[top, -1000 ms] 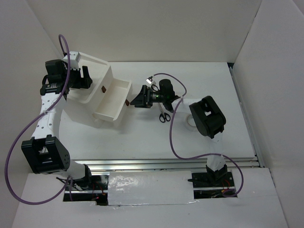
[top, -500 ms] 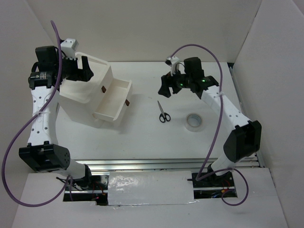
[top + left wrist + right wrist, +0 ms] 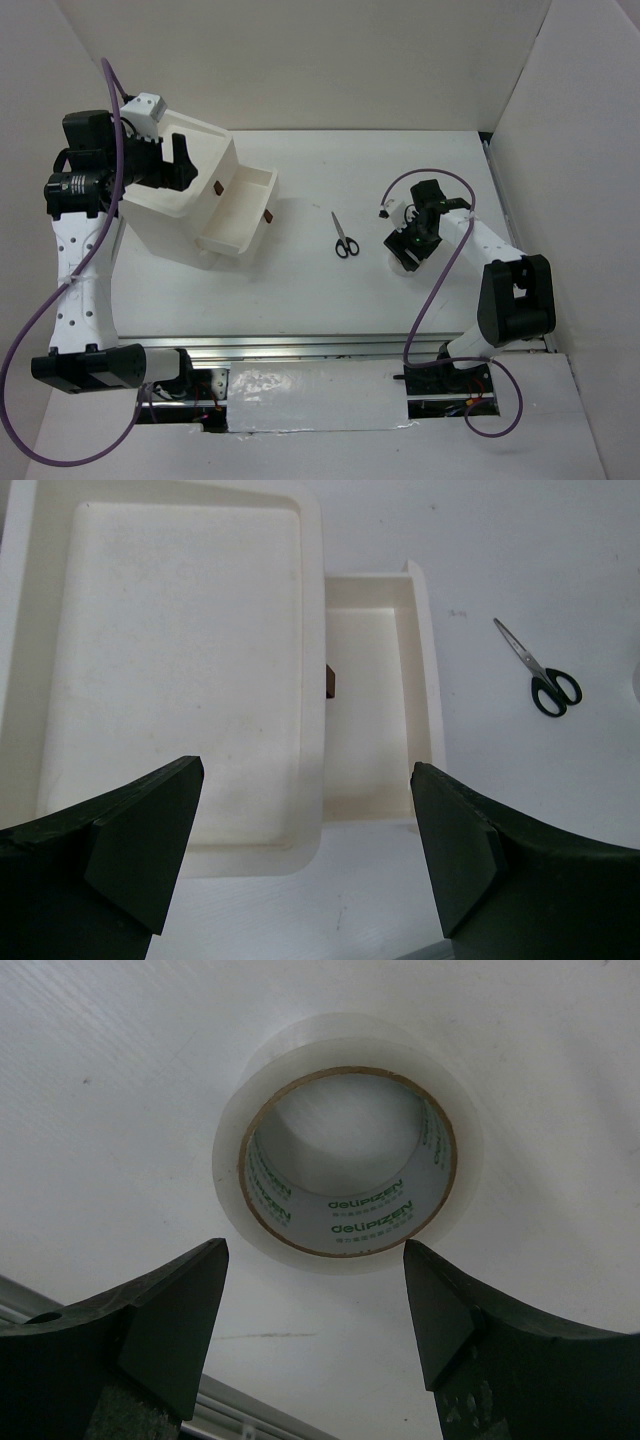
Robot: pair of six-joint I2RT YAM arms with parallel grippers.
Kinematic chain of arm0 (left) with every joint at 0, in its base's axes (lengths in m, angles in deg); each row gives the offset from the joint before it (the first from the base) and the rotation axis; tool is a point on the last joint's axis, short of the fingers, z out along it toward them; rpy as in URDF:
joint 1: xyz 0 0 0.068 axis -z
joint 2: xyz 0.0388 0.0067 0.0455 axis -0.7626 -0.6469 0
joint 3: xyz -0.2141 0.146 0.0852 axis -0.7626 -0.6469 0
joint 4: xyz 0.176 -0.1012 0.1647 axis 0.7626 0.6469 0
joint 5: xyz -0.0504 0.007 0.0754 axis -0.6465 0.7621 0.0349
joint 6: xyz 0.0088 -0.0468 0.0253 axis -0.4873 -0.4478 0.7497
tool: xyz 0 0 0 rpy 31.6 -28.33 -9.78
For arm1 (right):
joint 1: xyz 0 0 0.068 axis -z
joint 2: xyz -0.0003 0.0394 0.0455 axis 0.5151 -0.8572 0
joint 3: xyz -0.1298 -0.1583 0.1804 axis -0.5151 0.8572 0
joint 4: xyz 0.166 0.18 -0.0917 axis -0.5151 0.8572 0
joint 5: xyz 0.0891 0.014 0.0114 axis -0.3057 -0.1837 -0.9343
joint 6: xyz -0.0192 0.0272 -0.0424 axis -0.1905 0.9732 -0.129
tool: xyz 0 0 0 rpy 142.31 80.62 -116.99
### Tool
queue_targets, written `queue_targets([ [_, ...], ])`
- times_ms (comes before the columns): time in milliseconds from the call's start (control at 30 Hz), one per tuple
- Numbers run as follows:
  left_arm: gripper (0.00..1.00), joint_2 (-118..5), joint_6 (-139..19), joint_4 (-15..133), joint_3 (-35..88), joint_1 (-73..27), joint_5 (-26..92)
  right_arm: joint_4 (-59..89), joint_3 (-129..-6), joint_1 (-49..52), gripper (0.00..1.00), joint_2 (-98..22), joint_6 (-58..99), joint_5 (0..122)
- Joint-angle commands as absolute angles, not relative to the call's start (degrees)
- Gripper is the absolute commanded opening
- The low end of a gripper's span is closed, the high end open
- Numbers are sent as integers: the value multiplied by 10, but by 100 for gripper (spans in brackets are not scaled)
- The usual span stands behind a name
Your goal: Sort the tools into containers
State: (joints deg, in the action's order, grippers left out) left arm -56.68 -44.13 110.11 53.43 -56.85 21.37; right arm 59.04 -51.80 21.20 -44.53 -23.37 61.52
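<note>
The white tape roll (image 3: 232,1150) lies flat on the table, just ahead of and between my right gripper's (image 3: 315,1300) open fingers, untouched. In the top view the right gripper (image 3: 406,248) covers most of it. The black-handled scissors (image 3: 345,238) lie on the table left of it; they also show in the left wrist view (image 3: 540,670). My left gripper (image 3: 310,850) is open and empty above the white cabinet (image 3: 180,660); in the top view it (image 3: 180,160) sits at the cabinet's far left. One drawer (image 3: 370,710) stands pulled out and looks empty. No screwdriver is in view.
Two red-brown handles show, one on a drawer front (image 3: 218,187) in the cabinet and one on the pulled-out drawer (image 3: 268,216). White walls close in the table at the back and both sides. A metal rail (image 3: 350,345) runs along the near edge.
My right arm has swung from the pulled-out drawer to the back of the table, then down over the tape roll. My left gripper has drawn back slightly left over the cabinet.
</note>
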Motion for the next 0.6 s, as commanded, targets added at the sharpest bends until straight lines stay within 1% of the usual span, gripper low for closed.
queue_targets([
  [0, 99, -531, -424, 1112, 509, -565, 223, 575, -529, 212, 79, -457, -266, 631],
  [133, 99, -509, -418, 1119, 488, -565, 234, 578, -526, 209, 77, -466, -274, 618],
  [267, 99, -494, -417, 1114, 466, -565, 238, 590, -514, 191, 76, -449, -273, 585],
  [400, 99, -492, -425, 1110, 458, -565, 232, 586, -492, 168, 74, -443, -263, 582],
  [500, 99, -492, -434, 1107, 455, -565, 222, 572, -475, 160, 67, -452, -265, 589],
  [533, 99, -492, -436, 1107, 454, -565, 220, 569, -473, 159, 59, -455, -265, 591],
  [567, 99, -491, -436, 1107, 453, -565, 220, 567, -472, 160, 53, -462, -264, 594],
])
